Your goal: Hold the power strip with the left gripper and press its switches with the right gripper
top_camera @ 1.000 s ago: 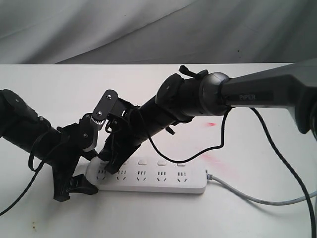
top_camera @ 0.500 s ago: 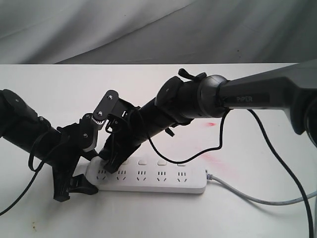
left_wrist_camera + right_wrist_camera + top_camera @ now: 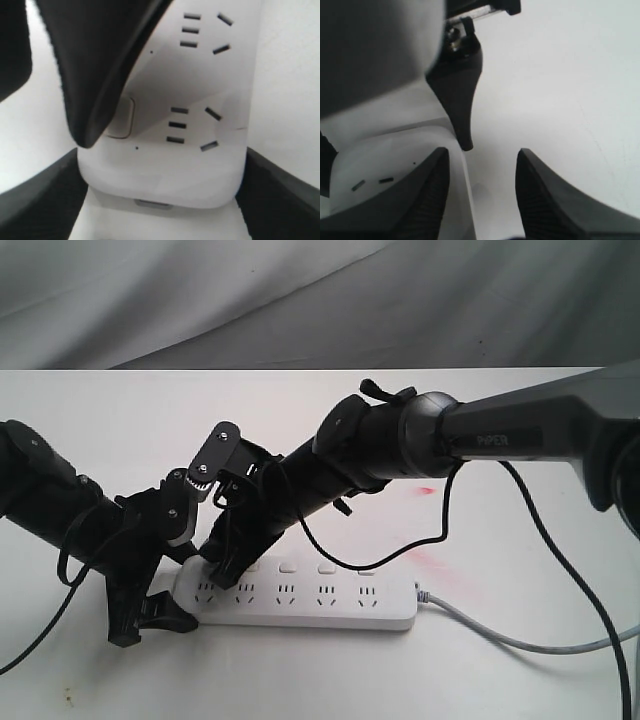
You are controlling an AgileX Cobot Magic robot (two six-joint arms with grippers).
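Observation:
The white power strip [image 3: 300,598] lies flat near the table's front, its grey cord [image 3: 520,640] trailing off to the right. My left gripper [image 3: 180,585] is shut on the strip's left end; in the left wrist view its black fingers [image 3: 35,200] press both sides of the strip [image 3: 165,170]. My right gripper [image 3: 222,575] comes down over that same end with its jaws open. One right finger [image 3: 95,75] rests on the first switch [image 3: 124,117], and the other hangs over bare table. Four switches [image 3: 327,567] show to the right.
The white table [image 3: 500,540] has faint red marks [image 3: 425,490] right of the right arm. A grey cloth backdrop [image 3: 300,300] rises behind the table. Black cables [image 3: 590,590] loop from the right arm over the table's right side.
The right arm has shifted slightly to the left. Both grippers stay where they were on the strip's left end.

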